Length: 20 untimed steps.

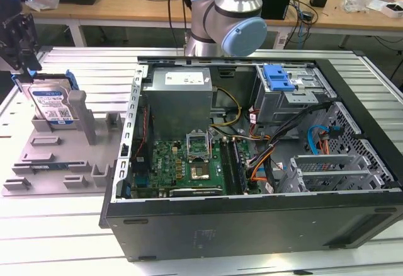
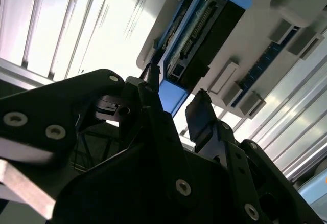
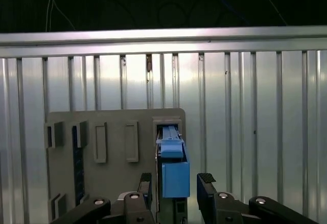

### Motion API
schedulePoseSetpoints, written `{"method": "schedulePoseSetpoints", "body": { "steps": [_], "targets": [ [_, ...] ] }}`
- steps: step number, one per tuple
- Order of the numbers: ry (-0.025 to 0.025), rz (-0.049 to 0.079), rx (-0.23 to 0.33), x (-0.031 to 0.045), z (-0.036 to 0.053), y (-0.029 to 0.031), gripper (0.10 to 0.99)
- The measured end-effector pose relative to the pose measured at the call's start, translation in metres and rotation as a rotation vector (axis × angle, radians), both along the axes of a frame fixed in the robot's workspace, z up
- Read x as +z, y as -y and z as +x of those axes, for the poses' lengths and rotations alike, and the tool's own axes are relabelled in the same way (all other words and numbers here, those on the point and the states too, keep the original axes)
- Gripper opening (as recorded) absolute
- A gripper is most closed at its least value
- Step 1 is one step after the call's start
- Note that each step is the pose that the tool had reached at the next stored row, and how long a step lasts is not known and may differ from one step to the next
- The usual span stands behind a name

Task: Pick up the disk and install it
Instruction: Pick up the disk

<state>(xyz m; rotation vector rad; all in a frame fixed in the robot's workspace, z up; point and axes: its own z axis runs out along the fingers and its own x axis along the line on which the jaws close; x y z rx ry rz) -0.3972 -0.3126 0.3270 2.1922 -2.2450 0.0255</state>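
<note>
Just off the open computer case (image 1: 252,225), at its 9 o'clock in the exterior view, a grey fixture (image 1: 50,156) props the disk (image 1: 53,106) on edge, seemingly so the gripper (image 3: 176,180), jaws apart, can straddle its blue bracket (image 3: 173,150).

gaps: either side of disk (image 3: 171,150), gripper (image 3: 176,177) astride | obstacle: grey post (image 1: 77,109) just beside
</note>
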Motion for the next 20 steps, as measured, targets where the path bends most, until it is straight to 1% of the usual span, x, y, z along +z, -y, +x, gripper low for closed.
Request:
{"method": "schedulePoseSetpoints", "body": {
  "steps": [3, 7, 20],
  "targets": [
    [-0.0001, 0.000, 0.000, -0.0037, -0.0004, 0.0001, 0.482],
    [0.0004, 0.000, 0.003, -0.0064, -0.0025, -0.0001, 0.482],
    [0.0000, 0.000, 0.004, -0.0120, -0.0028, -0.0001, 0.482]
  ]
}}
